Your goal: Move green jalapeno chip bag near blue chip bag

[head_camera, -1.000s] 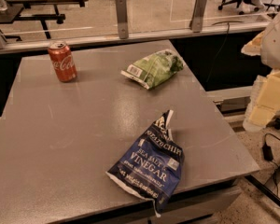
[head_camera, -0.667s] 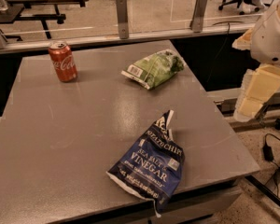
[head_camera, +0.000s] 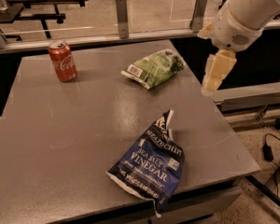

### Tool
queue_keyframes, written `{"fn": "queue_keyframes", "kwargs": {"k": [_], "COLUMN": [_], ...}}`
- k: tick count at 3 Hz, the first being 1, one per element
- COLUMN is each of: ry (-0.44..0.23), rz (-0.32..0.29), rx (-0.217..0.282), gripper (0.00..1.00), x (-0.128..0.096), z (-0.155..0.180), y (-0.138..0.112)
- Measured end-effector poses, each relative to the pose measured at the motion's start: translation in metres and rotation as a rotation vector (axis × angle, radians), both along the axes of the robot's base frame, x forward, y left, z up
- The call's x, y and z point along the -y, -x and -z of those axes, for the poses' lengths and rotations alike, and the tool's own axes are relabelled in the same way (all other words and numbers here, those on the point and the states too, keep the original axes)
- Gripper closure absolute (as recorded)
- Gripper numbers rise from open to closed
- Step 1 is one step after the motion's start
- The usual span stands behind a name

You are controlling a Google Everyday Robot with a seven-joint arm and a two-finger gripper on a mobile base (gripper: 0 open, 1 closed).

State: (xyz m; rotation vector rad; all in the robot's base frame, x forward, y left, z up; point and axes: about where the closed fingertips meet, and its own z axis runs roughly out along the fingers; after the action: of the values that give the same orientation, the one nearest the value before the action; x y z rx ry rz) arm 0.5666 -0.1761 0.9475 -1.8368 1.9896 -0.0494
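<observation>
The green jalapeno chip bag (head_camera: pixel 154 67) lies at the far right of the grey table (head_camera: pixel 60 129), its white label patch facing left. The blue chip bag (head_camera: pixel 150 166) lies crumpled near the table's front edge, with "VINEGAR" in white lettering. The two bags are well apart. My gripper (head_camera: pixel 211 84) hangs from the white arm (head_camera: pixel 247 13) at the upper right. It points down above the table's right edge, to the right of the green bag and clear of it. It holds nothing that I can see.
A red cola can (head_camera: pixel 62 60) stands upright at the table's far left. A rail with metal posts (head_camera: pixel 121 13) runs behind the table. A lower ledge (head_camera: pixel 252 94) and a floor cable (head_camera: pixel 270 146) are to the right.
The arm has swung in from the right edge of the view toward the table, bringing the gripper closer to the green bag. The bags and the can have not moved.
</observation>
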Motion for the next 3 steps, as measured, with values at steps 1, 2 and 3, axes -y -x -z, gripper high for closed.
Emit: {"fn": "queue_keyframes", "kwargs": {"k": [1, 2, 3], "ry": [-0.027, -0.034, -0.013], "rz": [-0.091, -0.158, -0.206], "rx": [-0.005, -0.014, -0.025], "gripper": [0.00, 0.00, 0.00], "x": [-0.029, -0.054, -0.071], "z": [0.025, 0.047, 0.062], "y": [-0.053, -0.085, -0.103]}}
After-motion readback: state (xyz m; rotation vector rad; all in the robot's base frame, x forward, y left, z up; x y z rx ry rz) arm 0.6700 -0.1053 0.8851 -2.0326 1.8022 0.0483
